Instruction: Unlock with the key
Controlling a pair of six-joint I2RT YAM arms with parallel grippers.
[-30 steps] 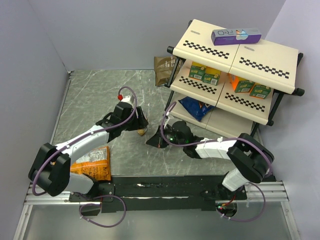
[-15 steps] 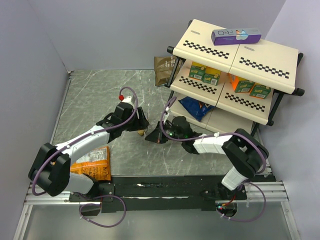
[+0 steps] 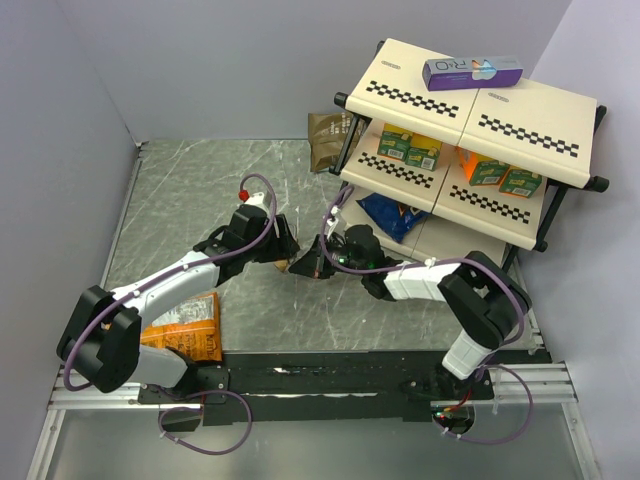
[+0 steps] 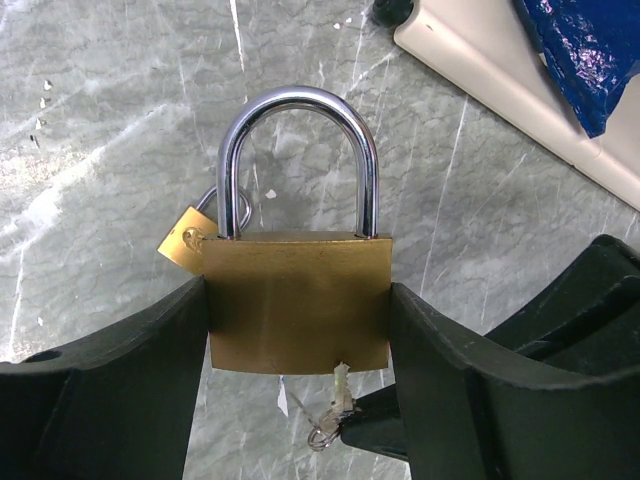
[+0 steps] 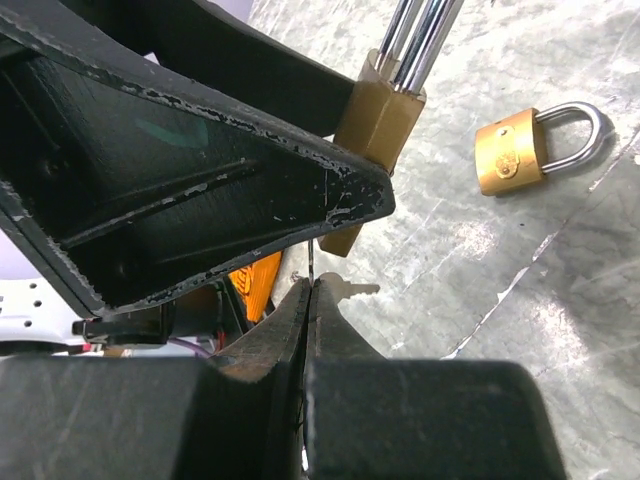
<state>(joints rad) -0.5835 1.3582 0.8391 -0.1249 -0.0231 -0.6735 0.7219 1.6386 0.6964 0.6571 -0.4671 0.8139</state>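
My left gripper (image 4: pixel 298 335) is shut on the big brass padlock (image 4: pixel 297 300), one finger on each side, silver shackle pointing away. My right gripper (image 5: pixel 312 292) is shut on the tiny silvery key (image 4: pixel 341 388). The key's tip touches the padlock's bottom edge, right of centre, and its wire ring (image 4: pixel 322 436) hangs below. In the right wrist view the key blade (image 5: pixel 312 258) rises edge-on from my shut fingertips to the padlock (image 5: pixel 380 112). In the top view the left gripper (image 3: pixel 284 252) and right gripper (image 3: pixel 305 266) meet mid-table.
A second, small brass padlock (image 5: pixel 520 150) lies on the marble table just beyond the held one (image 4: pixel 185 240). A cream shelf rack (image 3: pixel 470 130) with boxes and a blue bag (image 3: pixel 395 215) stands at right. An orange snack bag (image 3: pixel 185 328) lies near left.
My right gripper has moved slightly forward with the key, up to the padlock held in the left gripper. The left arm has hardly moved.
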